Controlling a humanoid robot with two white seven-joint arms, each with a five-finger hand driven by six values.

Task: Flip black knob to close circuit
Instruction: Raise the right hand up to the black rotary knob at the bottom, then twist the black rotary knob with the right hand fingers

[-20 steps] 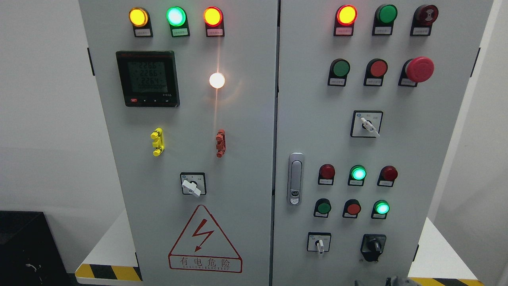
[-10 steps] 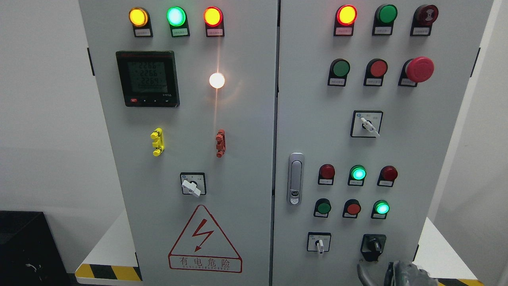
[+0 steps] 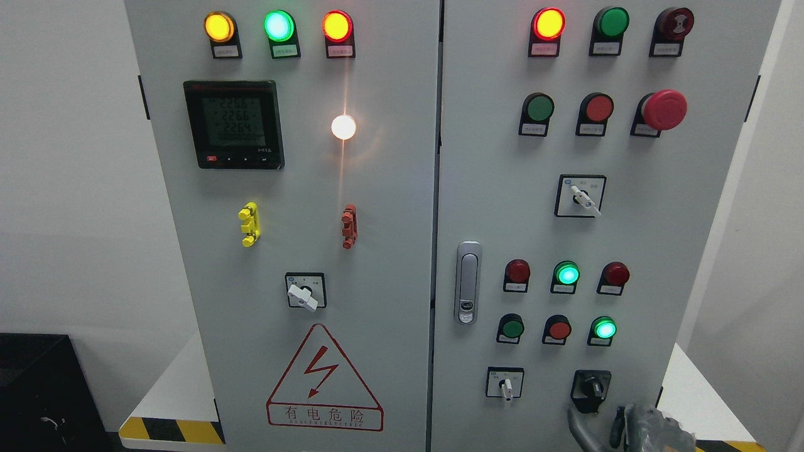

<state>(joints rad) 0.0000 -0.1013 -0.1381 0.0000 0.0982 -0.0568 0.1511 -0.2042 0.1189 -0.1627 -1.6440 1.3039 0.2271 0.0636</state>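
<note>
The black knob (image 3: 591,388) sits on its black plate at the lower right of the grey cabinet's right door (image 3: 496,188); its handle points down and a little to the right. My right hand (image 3: 619,430) rises from the bottom edge just below and right of the knob. Its fingers (image 3: 576,428) are spread, hold nothing and stay apart from the knob; the thumb-side finger tip lies just under the knob's plate. My left hand is out of view.
A white selector switch (image 3: 506,386) sits left of the knob. Red and green buttons and lit green lamps (image 3: 604,329) are above it. A silver door handle (image 3: 467,282) is at the door's left edge. The white platform with a yellow-black edge (image 3: 697,402) lies below right.
My right hand has come up from the bottom edge toward the black knob, showing more fingers now. The knob and the panel have not changed.
</note>
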